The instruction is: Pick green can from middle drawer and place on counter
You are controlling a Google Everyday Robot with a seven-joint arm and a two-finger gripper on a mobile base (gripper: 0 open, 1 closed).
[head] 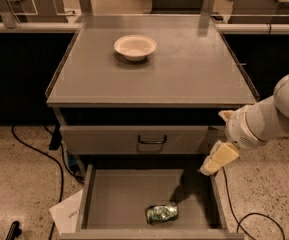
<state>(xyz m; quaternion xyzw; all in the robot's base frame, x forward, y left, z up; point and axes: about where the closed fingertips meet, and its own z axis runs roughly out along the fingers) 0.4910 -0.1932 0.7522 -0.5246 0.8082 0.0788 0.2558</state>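
The green can (162, 213) lies on its side on the floor of the open middle drawer (119, 194), near the drawer's front edge. My gripper (217, 159) hangs from the white arm at the right, above the drawer's right wall, up and to the right of the can and not touching it. It holds nothing that I can see. The counter (184, 71) is the flat grey top of the cabinet above.
A cream-white bowl (135, 47) stands on the counter at the back left. A closed drawer front with a dark handle (151, 140) sits above the open drawer. Cables (39, 154) and a white paper (69, 215) lie on the speckled floor at left.
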